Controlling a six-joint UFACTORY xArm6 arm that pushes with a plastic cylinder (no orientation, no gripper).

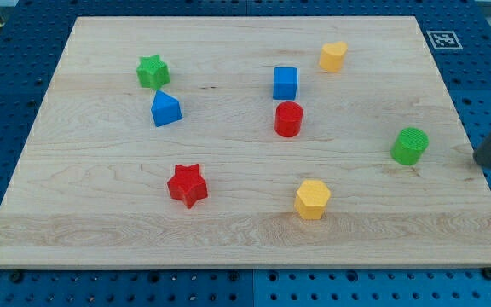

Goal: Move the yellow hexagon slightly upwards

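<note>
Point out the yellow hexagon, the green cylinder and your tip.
yellow hexagon (312, 199): camera view, centre of its top face.
green cylinder (410, 146): camera view, middle of the block.
my tip (487, 160): camera view, rod's lower end, right of the green cylinder.

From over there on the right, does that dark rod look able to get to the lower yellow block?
Probably yes. My tip sits at the board's right edge, right of the green cylinder. The yellow hexagon lies lower and to the left, and the wood between them looks bare, so my tip can likely slide beneath it.

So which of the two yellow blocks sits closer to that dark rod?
The yellow hexagon near the view's bottom; the other yellow block sits near the top, farther from my tip.
</note>
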